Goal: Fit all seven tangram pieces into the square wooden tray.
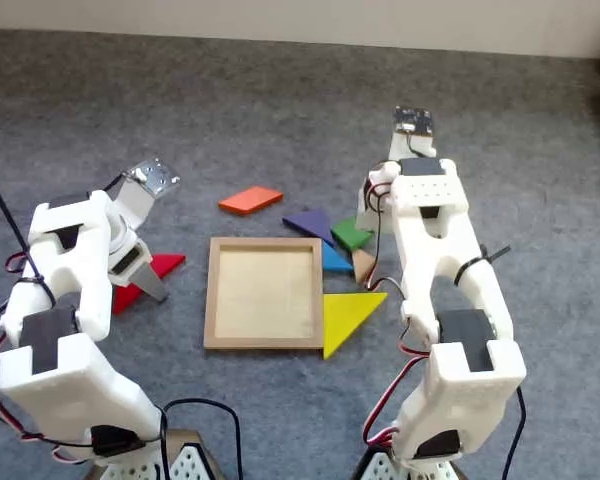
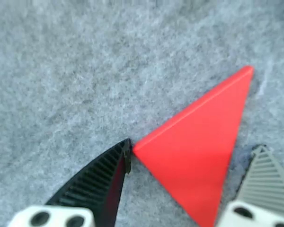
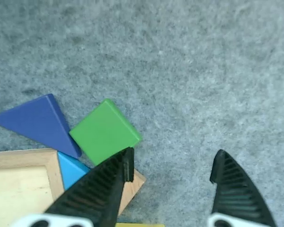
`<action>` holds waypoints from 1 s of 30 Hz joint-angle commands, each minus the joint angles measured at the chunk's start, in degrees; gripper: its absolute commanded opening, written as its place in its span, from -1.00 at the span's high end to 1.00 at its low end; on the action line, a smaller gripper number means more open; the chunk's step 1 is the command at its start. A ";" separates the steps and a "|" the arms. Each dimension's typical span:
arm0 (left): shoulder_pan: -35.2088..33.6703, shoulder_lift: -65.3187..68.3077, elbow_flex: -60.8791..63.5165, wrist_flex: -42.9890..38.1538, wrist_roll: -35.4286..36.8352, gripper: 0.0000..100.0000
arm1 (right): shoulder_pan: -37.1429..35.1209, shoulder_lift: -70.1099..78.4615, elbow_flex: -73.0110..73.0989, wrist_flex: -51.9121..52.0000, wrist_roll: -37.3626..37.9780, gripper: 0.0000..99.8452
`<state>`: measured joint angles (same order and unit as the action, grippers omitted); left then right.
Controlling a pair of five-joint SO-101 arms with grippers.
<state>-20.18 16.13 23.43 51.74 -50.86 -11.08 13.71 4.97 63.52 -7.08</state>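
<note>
Slip risk: left claw (image 2: 195, 144), spread astride the red triangle (image 2: 201, 137) lying flat on the table (image 1: 280, 120) outside the tray (image 1: 209, 295), may squeeze slanted edges and eject it. Right claw (image 3: 174, 158) spread, near the green square (image 3: 105, 131).

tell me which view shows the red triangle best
The left wrist view: the red triangle lies close up and almost whole between the left gripper's open fingers. The high view has it left of the wooden tray, partly hidden by the left arm. The right wrist view faces the green square by the tray instead.
</note>
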 commanded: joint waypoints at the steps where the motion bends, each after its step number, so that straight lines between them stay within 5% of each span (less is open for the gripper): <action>1: 2.59 0.22 -2.07 -2.81 -4.13 0.30 | 0.92 -1.19 -0.48 -0.84 -0.09 0.48; 15: 2.24 -0.13 -1.54 -2.20 -5.10 0.56 | 0.92 -1.19 -0.40 -0.84 -0.09 0.48; 30: 2.77 -15.52 -8.66 22.59 -4.75 0.57 | 2.07 -1.19 -0.48 -0.84 -0.09 0.48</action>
<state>-18.86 7.96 17.19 70.46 -55.60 -10.02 13.71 4.97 63.43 -7.08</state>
